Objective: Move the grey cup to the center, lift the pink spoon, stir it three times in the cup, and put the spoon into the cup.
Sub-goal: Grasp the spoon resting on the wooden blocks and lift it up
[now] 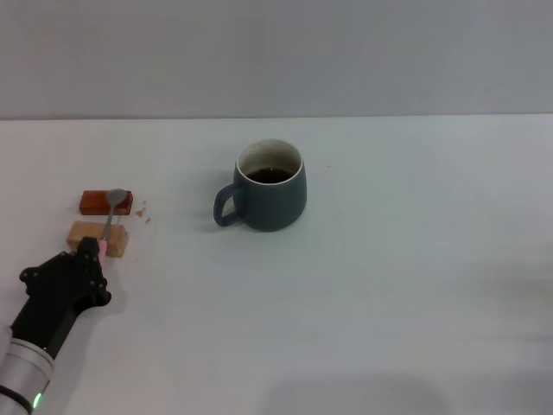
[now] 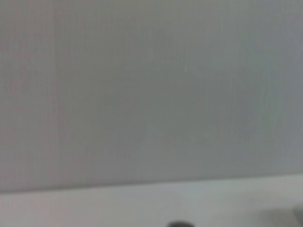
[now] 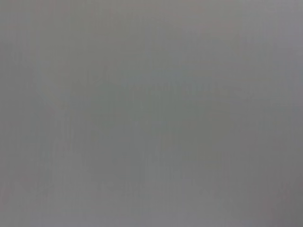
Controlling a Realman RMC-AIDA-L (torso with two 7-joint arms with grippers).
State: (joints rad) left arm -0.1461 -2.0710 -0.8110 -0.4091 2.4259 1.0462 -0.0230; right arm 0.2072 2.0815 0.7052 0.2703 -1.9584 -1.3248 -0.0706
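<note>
The grey cup (image 1: 270,194) stands upright near the middle of the white table, its handle toward my left, with dark liquid inside. The pink spoon (image 1: 110,216) lies at the left across two small blocks. Its grey bowl rests on the red-brown block (image 1: 91,203) and its pink handle slopes over the tan block (image 1: 84,233). My left gripper (image 1: 91,251) is at the near end of the pink handle, touching or right beside it. The right arm is out of view. The right wrist view shows only a blank grey surface; the left one also shows the white table and a dark tip at its bottom edge.
A few small brown crumbs (image 1: 144,212) lie on the white table (image 1: 389,303) just right of the blocks. A pale wall rises behind the table's far edge.
</note>
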